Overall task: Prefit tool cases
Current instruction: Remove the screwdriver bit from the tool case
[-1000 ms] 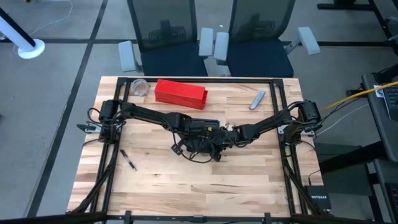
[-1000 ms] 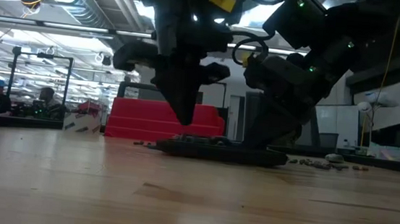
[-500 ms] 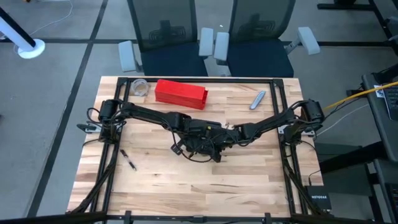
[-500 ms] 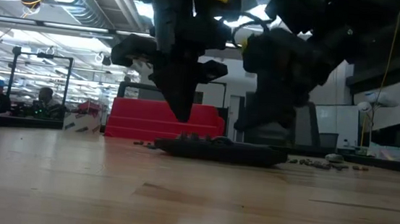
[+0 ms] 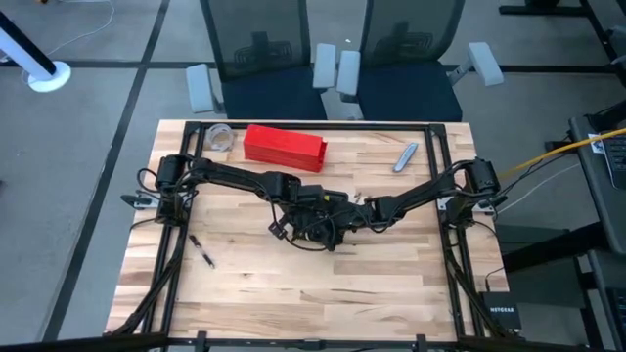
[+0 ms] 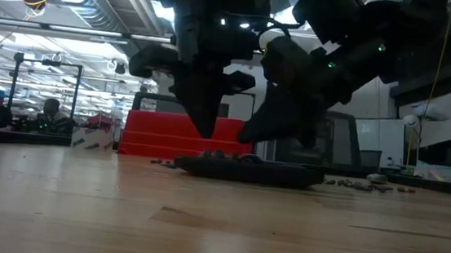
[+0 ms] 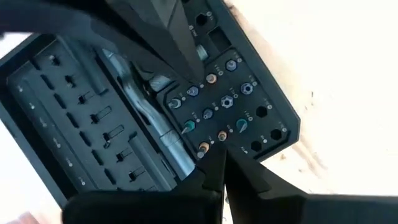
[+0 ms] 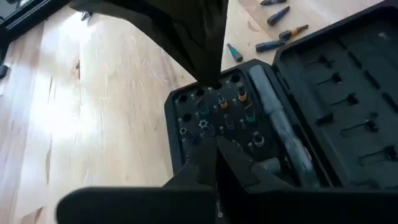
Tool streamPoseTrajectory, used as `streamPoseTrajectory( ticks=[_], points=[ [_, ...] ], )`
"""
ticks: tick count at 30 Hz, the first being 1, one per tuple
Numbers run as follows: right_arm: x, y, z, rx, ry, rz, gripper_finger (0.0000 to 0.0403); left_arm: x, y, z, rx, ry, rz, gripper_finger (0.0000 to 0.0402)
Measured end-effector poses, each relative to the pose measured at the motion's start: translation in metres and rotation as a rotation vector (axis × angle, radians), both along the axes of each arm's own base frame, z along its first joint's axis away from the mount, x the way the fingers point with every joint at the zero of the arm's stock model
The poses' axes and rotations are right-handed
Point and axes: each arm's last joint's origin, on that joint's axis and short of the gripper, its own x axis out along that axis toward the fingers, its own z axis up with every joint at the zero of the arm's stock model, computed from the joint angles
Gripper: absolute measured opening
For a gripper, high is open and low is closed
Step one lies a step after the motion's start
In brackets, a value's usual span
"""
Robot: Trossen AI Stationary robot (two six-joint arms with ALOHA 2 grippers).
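Overhead, left gripper (image 6: 206, 129) and right gripper (image 6: 251, 133) pinched closed, poised above open case (image 6: 246, 170).

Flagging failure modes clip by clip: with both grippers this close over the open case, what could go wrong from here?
1. The left gripper and right gripper point at the same socket grid of the open tool case, so they could collide.
2. A bump could shift the case or unseat the bits already in it.
3. Loose bits beside the case could get swept farther off.
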Motion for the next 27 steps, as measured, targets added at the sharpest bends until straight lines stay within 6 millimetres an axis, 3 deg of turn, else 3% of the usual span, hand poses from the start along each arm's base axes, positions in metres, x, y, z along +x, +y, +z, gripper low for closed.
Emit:
streamPoseTrajectory(
  ticks=[7,16,27],
  points=[
    [0.001,0.001,-0.023,0.023,0.089,0.004,0.0000,-0.003,0.000,-0.001,0.003,0.027,-0.016,0.0000],
    [0.002,0.001,-0.026,0.027,0.081,0.009,0.0000,0.000,0.000,0.000,-0.032,0.001,0.034,0.0003],
    [0.001,0.001,-0.026,0.026,0.084,0.010,0.0000,0.003,-0.003,-0.009,-0.143,0.022,0.017,0.0088]
  ],
)
